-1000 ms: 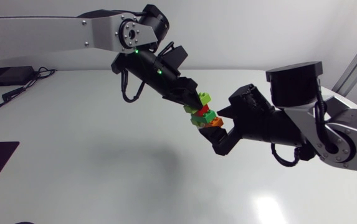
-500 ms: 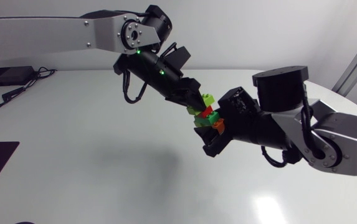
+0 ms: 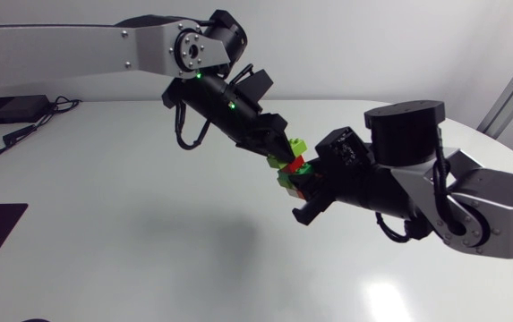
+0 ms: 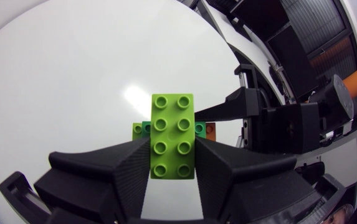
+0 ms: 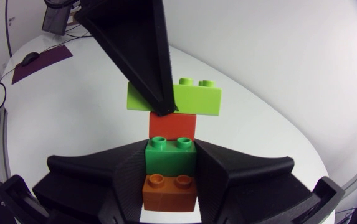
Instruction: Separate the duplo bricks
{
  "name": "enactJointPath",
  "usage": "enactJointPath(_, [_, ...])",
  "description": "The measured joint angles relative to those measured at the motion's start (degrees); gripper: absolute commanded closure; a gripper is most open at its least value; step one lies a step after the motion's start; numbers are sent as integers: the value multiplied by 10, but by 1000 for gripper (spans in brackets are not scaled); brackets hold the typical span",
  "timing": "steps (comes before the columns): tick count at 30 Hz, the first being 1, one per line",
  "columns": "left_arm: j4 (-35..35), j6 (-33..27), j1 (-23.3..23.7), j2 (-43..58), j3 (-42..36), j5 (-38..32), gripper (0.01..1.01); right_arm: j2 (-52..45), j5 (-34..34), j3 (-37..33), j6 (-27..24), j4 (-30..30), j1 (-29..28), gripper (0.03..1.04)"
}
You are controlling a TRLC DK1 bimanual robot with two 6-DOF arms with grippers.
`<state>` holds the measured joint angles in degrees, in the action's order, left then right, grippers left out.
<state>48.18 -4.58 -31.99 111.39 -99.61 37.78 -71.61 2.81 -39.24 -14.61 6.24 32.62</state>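
A stack of duplo bricks (image 3: pixel 292 166) hangs in the air above the white surface (image 3: pixel 104 224), right of its middle and nearer the far edge, held between both arms. The left hand (image 3: pixel 282 148) is pressed onto the long sides of the lime brick (image 4: pixel 172 135), an eight-stud piece at one end of the stack, studs facing the wrist camera. Below it come a red brick (image 5: pixel 173 126), a green brick (image 5: pixel 170 153) and an orange brick (image 5: pixel 169 192), each narrower than the lime one and set in line. The right hand (image 5: pixel 170 169) pinches the green and orange bricks from two sides, its fingers close against their walls. One black finger (image 5: pixel 142 46) of the left hand crosses in front of the lime and red bricks.
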Motion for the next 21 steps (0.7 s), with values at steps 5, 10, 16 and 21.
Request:
enactJointPath(5, [7,2,1,0,0,14,708,5,-4,8,-3,6,8,826])
enactJointPath(10, [-3,6,9,0,0,59,708,14,-7,21,-21,10,24,825])
enactJointPath(16, [-6,8,7,-1,0,75,707,13,-7,38,-31,10,53,826])
enactJointPath(21, [-2,0,28,-3,0,67,707,13,-14,39,-33,10,52,825])
